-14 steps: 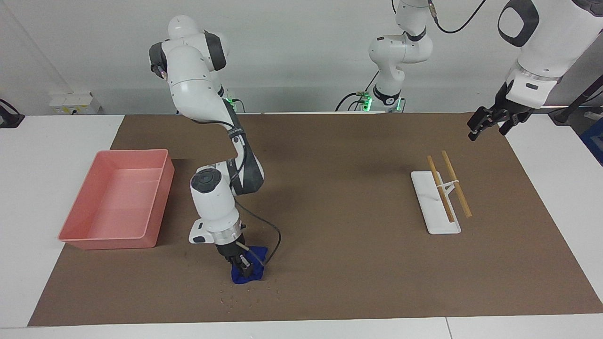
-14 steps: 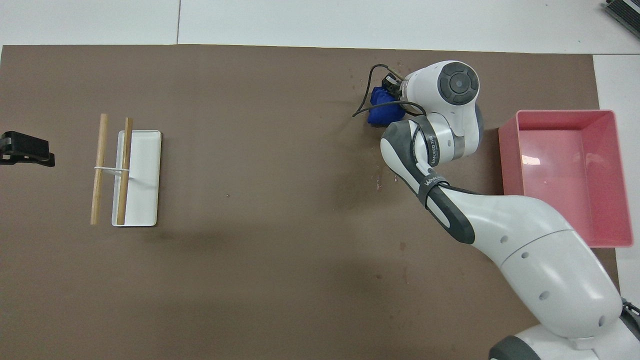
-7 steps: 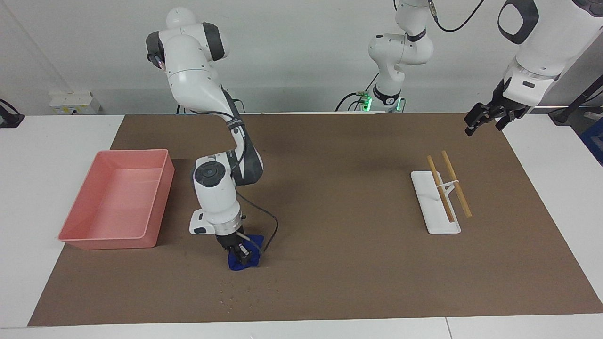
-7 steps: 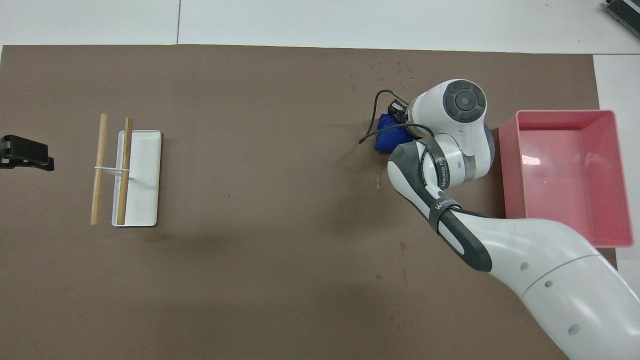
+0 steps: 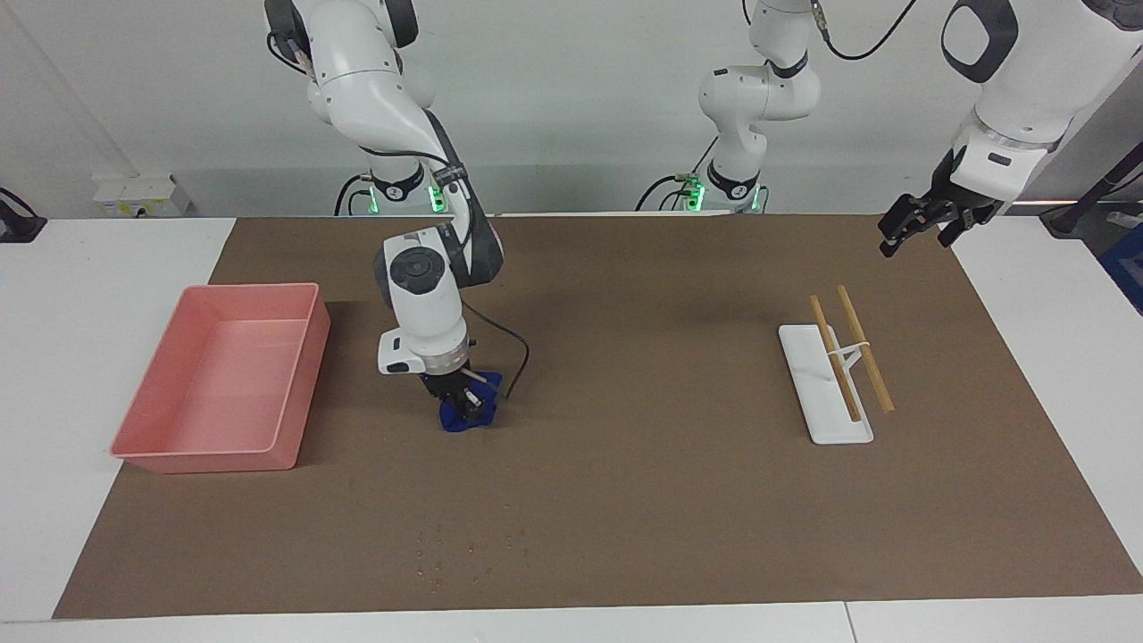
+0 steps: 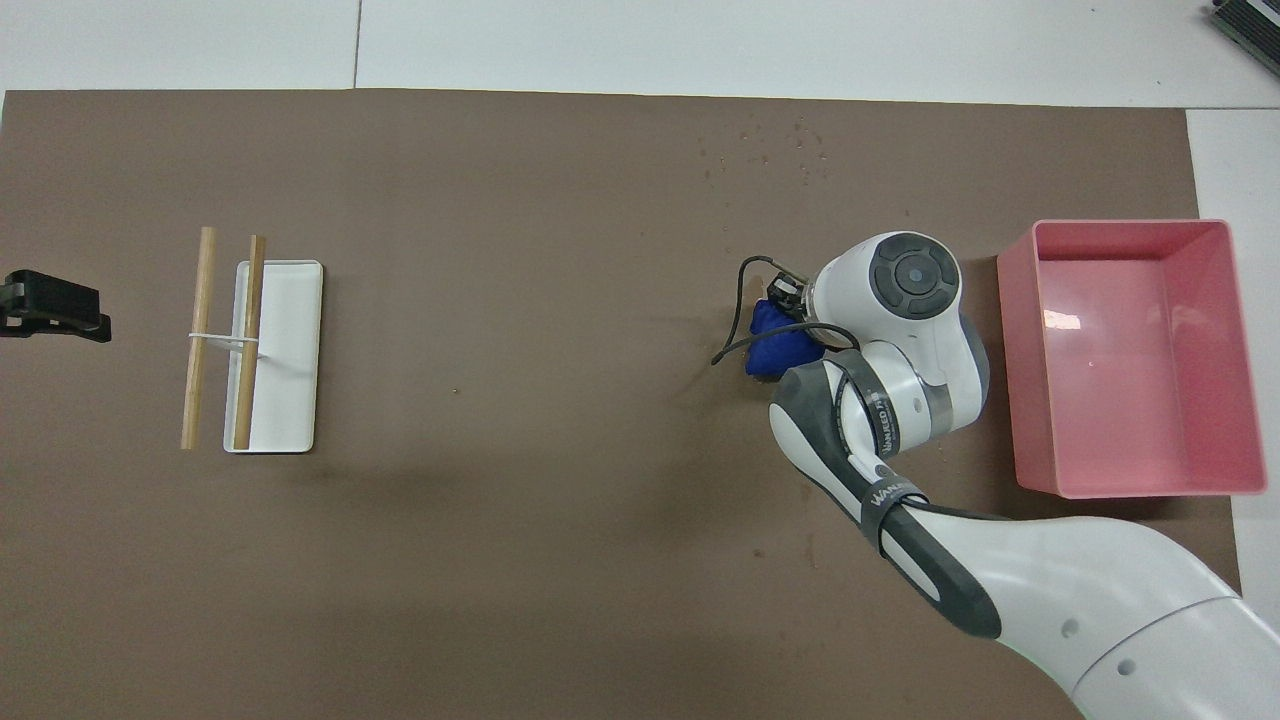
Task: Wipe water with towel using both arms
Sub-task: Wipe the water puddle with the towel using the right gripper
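Observation:
The blue towel (image 5: 464,418) is a small crumpled lump on the brown mat (image 5: 643,500), beside the pink tray and toward the right arm's end. My right gripper (image 5: 466,402) points down and is shut on the towel, pressing it on the mat; it also shows in the overhead view (image 6: 782,308) with the towel (image 6: 768,345) under it. No glossy wet blotch of water shows. Several small dark specks (image 5: 464,546) dot the mat farther from the robots than the towel, also seen from overhead (image 6: 768,150). My left gripper (image 5: 911,228) waits in the air over the mat's edge at the left arm's end (image 6: 55,305).
A pink tray (image 5: 304,375) stands at the right arm's end of the mat, close to the right arm's wrist. A white tray (image 5: 817,420) with two wooden sticks (image 5: 862,348) across it lies toward the left arm's end. A black cable loops beside the towel.
My right gripper has dragged the towel over the mat toward the robots, away from the dark specks. The left gripper has barely moved.

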`<action>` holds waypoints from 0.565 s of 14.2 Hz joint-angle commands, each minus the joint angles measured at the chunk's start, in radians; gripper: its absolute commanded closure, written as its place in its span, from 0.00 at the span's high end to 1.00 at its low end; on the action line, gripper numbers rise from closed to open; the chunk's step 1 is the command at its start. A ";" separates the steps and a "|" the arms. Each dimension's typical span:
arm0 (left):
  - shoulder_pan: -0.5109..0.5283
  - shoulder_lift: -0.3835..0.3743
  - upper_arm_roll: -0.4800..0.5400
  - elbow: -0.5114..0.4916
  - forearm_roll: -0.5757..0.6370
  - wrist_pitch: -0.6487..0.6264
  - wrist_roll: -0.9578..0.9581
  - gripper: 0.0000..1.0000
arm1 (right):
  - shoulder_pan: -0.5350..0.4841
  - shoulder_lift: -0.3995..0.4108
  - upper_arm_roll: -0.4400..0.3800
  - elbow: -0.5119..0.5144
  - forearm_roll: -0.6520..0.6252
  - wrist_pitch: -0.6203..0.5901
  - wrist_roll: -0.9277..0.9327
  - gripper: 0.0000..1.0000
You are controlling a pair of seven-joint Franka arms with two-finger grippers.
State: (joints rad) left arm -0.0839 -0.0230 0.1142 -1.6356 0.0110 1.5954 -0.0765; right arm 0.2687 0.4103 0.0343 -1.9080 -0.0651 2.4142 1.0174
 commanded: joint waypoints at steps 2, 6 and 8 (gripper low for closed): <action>0.021 -0.021 -0.018 -0.021 0.015 -0.006 0.000 1.00 | 0.012 -0.030 0.013 -0.112 -0.015 -0.017 0.024 0.00; 0.024 -0.021 -0.025 -0.021 0.015 -0.009 -0.002 1.00 | 0.007 -0.033 0.013 -0.114 -0.015 -0.012 0.001 0.00; 0.026 -0.021 -0.025 -0.021 0.015 -0.009 -0.003 1.00 | -0.005 -0.036 0.012 -0.114 -0.013 -0.012 -0.034 0.00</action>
State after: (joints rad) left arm -0.0804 -0.0230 0.1089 -1.6377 0.0110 1.5952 -0.0769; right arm 0.2817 0.3745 0.0346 -1.9600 -0.0651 2.4144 1.0122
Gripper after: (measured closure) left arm 0.000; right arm 0.872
